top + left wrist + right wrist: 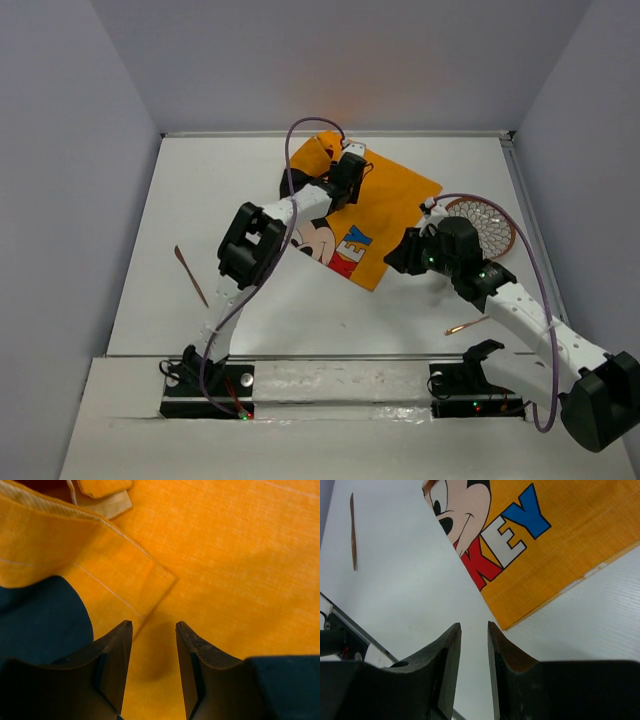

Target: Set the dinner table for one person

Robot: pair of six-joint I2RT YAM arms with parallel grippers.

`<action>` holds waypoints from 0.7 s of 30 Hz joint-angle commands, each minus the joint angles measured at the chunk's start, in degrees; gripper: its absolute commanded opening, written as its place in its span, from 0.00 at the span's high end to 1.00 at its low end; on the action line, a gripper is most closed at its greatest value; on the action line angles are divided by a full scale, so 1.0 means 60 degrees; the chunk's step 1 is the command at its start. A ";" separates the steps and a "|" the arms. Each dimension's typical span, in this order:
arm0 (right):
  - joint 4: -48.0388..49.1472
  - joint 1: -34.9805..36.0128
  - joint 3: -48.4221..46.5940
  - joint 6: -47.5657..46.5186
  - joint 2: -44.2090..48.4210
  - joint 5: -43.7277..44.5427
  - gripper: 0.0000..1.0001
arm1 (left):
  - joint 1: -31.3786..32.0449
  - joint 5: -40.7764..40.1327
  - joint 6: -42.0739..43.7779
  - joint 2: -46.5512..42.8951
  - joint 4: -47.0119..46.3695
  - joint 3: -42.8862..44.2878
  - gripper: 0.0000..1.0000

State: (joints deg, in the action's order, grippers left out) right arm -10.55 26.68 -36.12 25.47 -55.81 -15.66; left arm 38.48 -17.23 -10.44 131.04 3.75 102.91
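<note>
Left wrist: left gripper (154,625) over mat (230,555)

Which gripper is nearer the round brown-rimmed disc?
Right. The right gripper sits just left of the disc; the left gripper is farther away, over the orange mat's folded corner.

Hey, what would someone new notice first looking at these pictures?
The orange Mickey mat lies askew in the middle of the white table, its far corner folded over, with the left pincer open over it. Next comes the round patterned disc right of the mat, partly hidden by the right arm.
</note>
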 commanded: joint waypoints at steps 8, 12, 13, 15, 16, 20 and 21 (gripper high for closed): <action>0.0161 0.0066 0.0160 0.0002 0.0366 -0.0276 0.66 | -0.0085 -0.1112 0.0904 0.1420 0.1614 0.2958 0.51; 0.0175 0.0066 0.0219 -0.0012 0.0308 -0.0305 0.66 | -0.0071 -0.0806 0.0890 0.1627 0.1719 0.3326 0.53; 0.0176 0.0066 0.0219 -0.0012 0.0308 -0.0305 0.66 | -0.0070 -0.0761 0.0875 0.1612 0.1719 0.3326 0.54; 0.0175 0.0066 0.0233 -0.0027 0.0221 -0.0305 0.66 | -0.0056 -0.0658 0.0831 0.1495 0.1603 0.3239 0.55; 0.0176 0.0066 0.0234 -0.0027 0.0205 -0.0290 0.66 | -0.0056 -0.0614 0.0846 0.1480 0.1558 0.3180 0.57; 0.0190 0.0066 0.0219 -0.0071 0.0191 -0.0276 0.66 | -0.0056 -0.0438 0.0904 0.1640 0.1645 0.3384 0.57; 0.0205 0.0066 0.0204 -0.0071 0.0191 -0.0261 0.66 | -0.0056 -0.0424 0.0904 0.1757 0.1733 0.3443 0.57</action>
State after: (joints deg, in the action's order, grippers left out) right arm -10.98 26.68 -34.68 25.47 -54.89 -16.93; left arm 37.82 -20.60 -6.24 141.73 13.17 120.20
